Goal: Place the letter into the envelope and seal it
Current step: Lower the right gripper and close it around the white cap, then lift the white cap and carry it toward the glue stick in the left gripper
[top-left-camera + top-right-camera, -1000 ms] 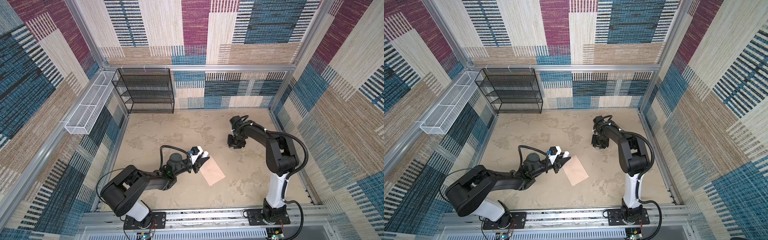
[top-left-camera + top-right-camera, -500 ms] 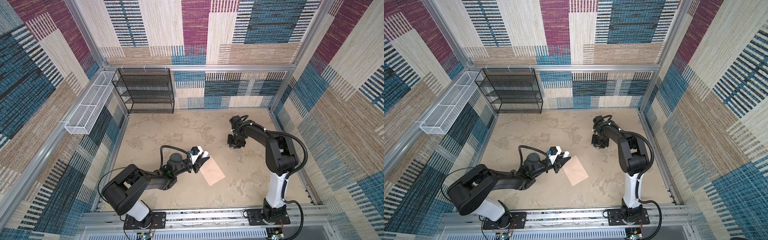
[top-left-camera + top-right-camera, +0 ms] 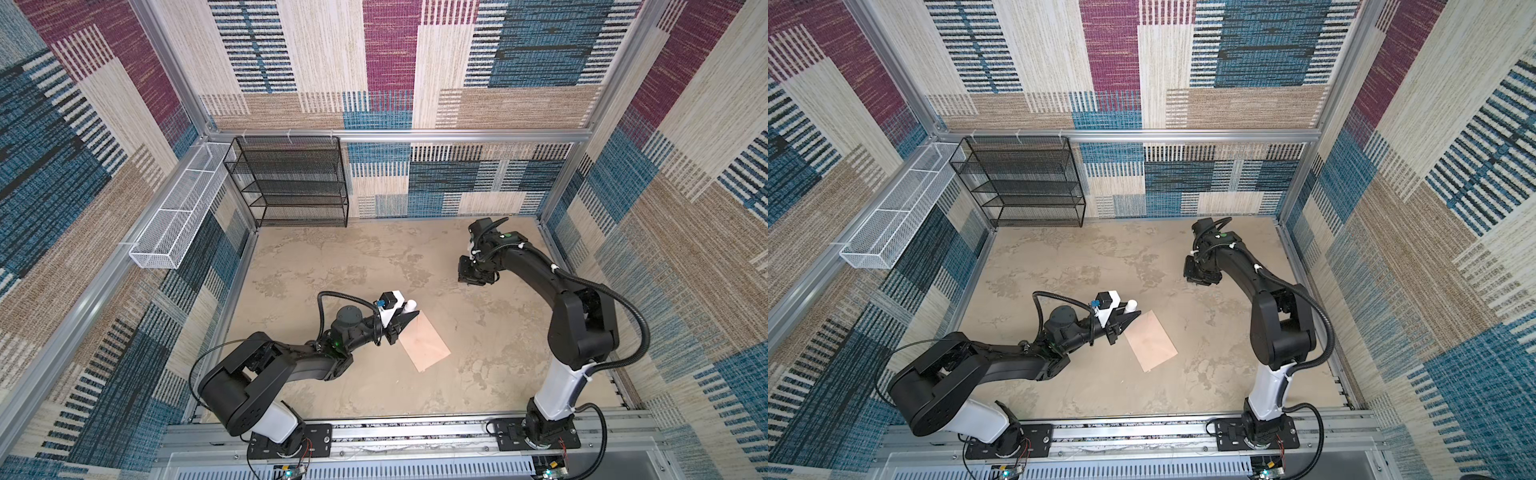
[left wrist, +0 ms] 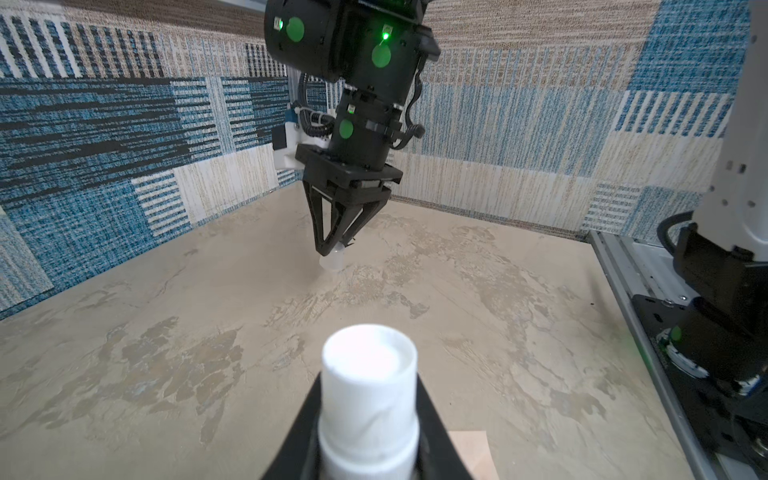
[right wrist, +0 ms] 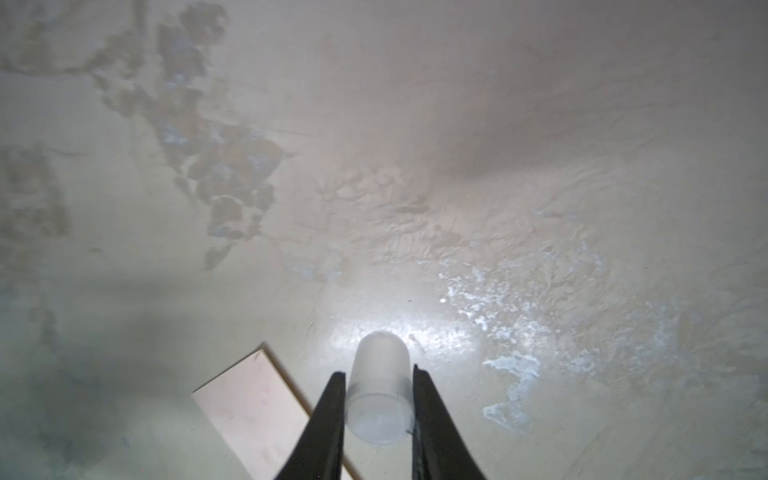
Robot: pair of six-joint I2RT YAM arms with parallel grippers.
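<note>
two pincers, we see both closed on a load | left gripper clamps the white tube, its tip poking past the fingers | right gripper pinches a translucent cap low over the table | envelope lies flat just beside the left gripper

My left arm lies low, stretched toward two o'clock in both top views; my left gripper is level, clamped on a white tube. My right arm reaches toward eleven o'clock with its wrist bent down; my right gripper pinches a translucent cap.
</note>
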